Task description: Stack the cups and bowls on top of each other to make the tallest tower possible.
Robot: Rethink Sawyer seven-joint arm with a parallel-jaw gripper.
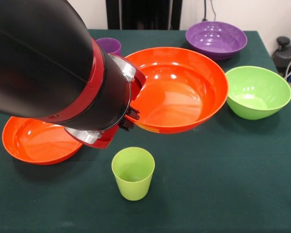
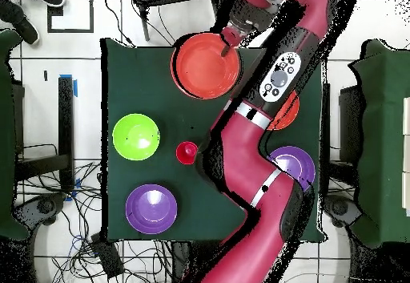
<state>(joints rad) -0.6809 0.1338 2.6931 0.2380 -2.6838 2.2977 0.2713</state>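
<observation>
**Orange bowl held aloft at its rim**

Jaws (image 1: 131,116) clamp the rim of the large orange bowl (image 1: 177,90), which hangs tilted above the desk (image 1: 223,184), not resting on it. A light green cup (image 1: 133,173) stands upright alone near the desk's front edge, apart from the bowl. A second orange bowl (image 1: 36,141) lies flat by one side edge, partly behind the arm (image 1: 43,58). Toward the far edge sit a purple bowl (image 1: 216,39) and a purple cup (image 1: 109,46); a green bowl (image 1: 257,92) rests beside the raised bowl. Overhead, a red cup (image 2: 186,152) stands mid-desk.
</observation>
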